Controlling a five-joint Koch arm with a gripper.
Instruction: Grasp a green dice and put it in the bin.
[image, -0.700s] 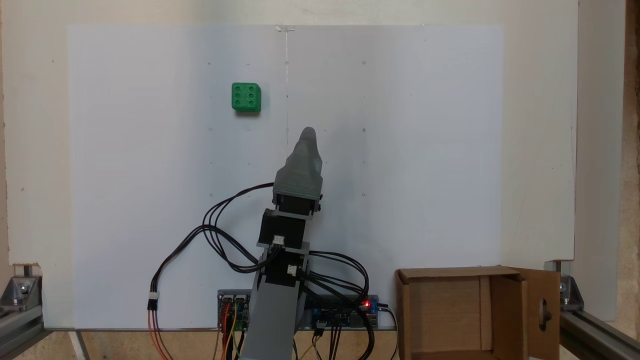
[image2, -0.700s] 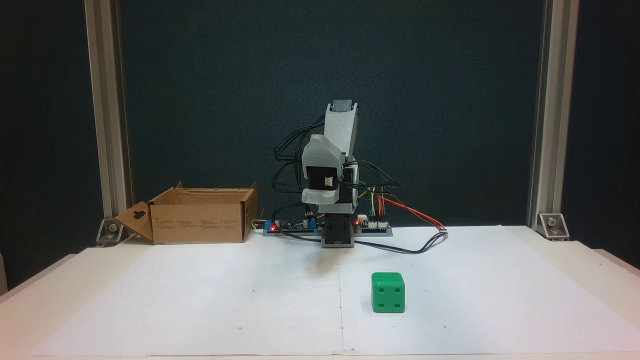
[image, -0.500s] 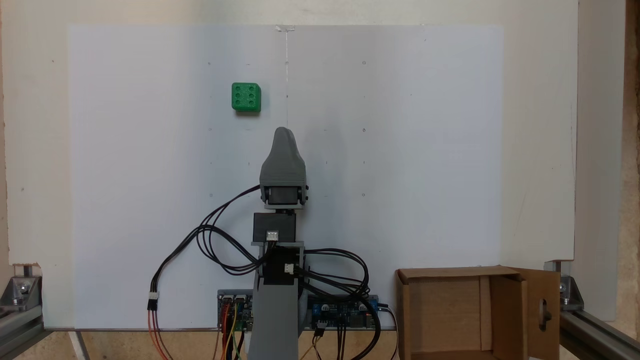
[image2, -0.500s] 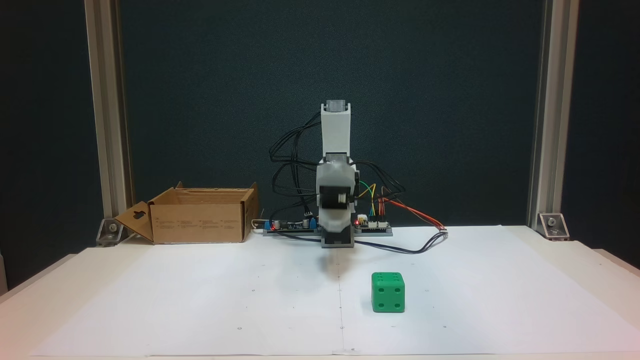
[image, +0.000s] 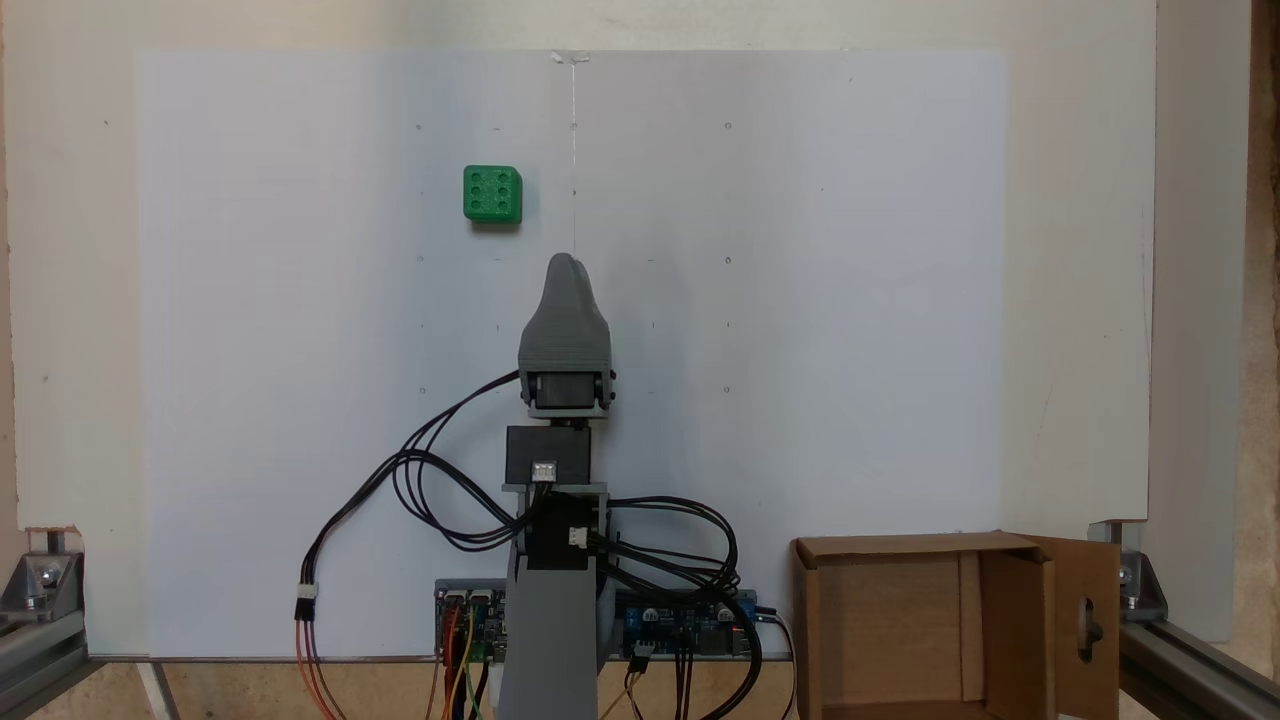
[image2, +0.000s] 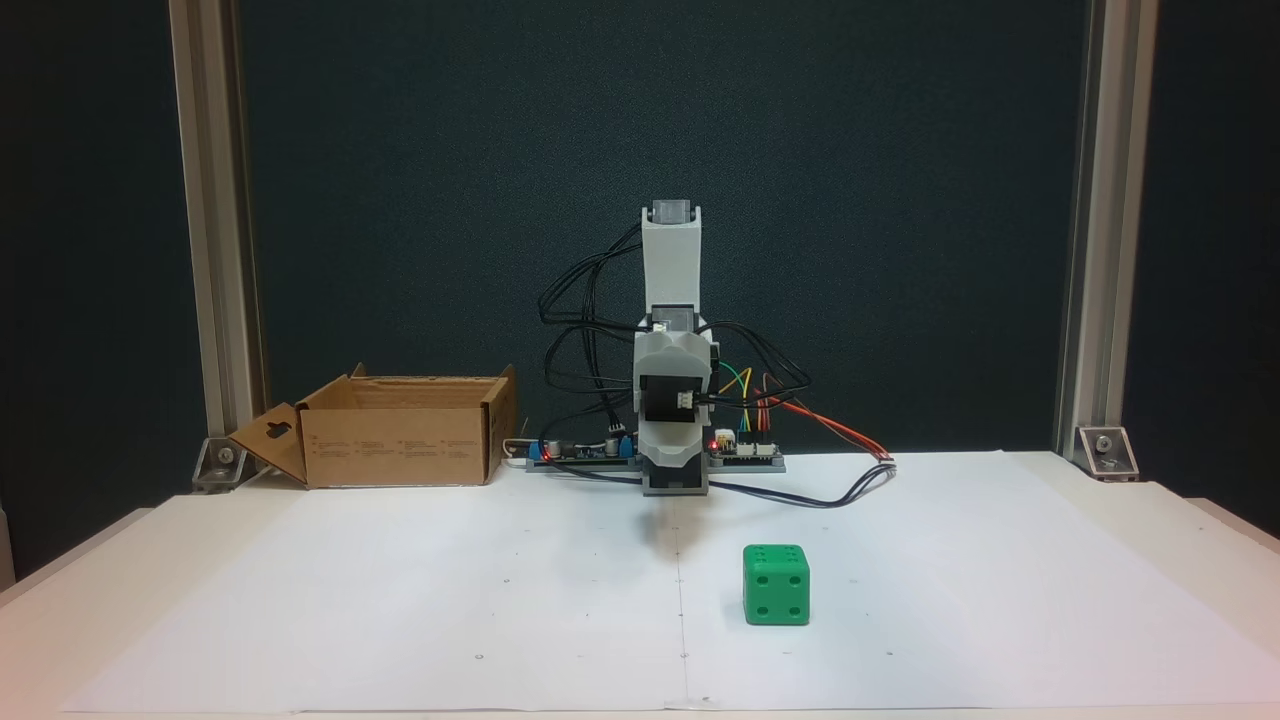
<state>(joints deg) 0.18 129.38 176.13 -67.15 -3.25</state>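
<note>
The dice (image: 492, 194) sits alone on the counter (image: 1080, 300), six up; the bin (image: 905, 625) stands at a counter corner. The jaws (image: 566, 264) are partly open.

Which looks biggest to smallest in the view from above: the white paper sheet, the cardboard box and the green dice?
1. White paper sheet, by far the largest.
2. Cardboard box, cut off at the bottom edge.
3. Green dice, smallest.
</note>
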